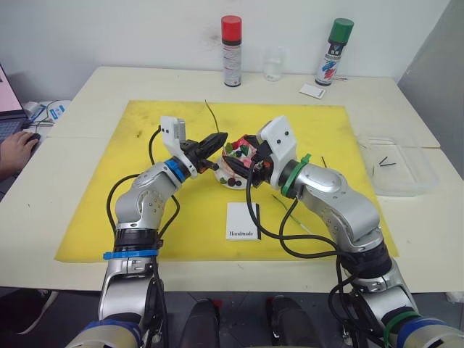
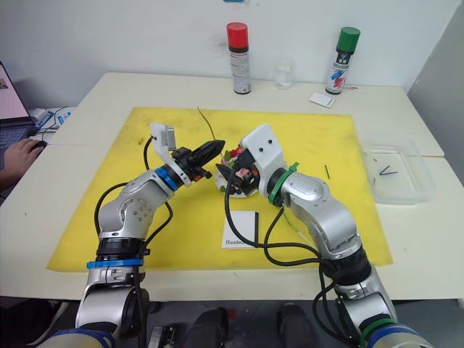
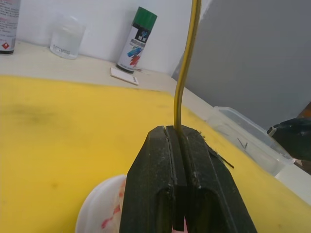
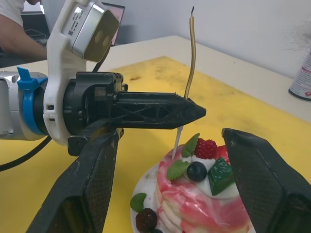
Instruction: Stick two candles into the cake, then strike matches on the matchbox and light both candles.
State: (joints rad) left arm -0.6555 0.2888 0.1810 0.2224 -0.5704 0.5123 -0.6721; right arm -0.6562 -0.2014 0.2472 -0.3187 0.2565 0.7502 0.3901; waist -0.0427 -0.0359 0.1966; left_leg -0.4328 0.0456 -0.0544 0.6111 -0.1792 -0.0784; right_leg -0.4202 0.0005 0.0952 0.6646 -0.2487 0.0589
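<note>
Candle point(image 4: 190, 58) clamped upright in closed left end effector point(image 4: 194, 112) just above cake point(image 4: 201, 196), right end effector point(image 4: 170, 194) spread wide around cake, matchbox point(image 1: 243, 221) laid on yellow mat point(image 1: 109, 188) nearby

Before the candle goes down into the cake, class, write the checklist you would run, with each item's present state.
1. Left tool shut on the thin gold candle: ok.
2. Candle upright, pale lower end pointing down at the pink layered cake: ok.
3. Candle end already seated in the cake: cannot tell.
4. Right tool open, its fingers either side of the cake, ready to steady it: ok.
5. Green candle lying on the yellow mat: ok.
6. White "Handmade" matchbox lying on the mat: ok.
</note>
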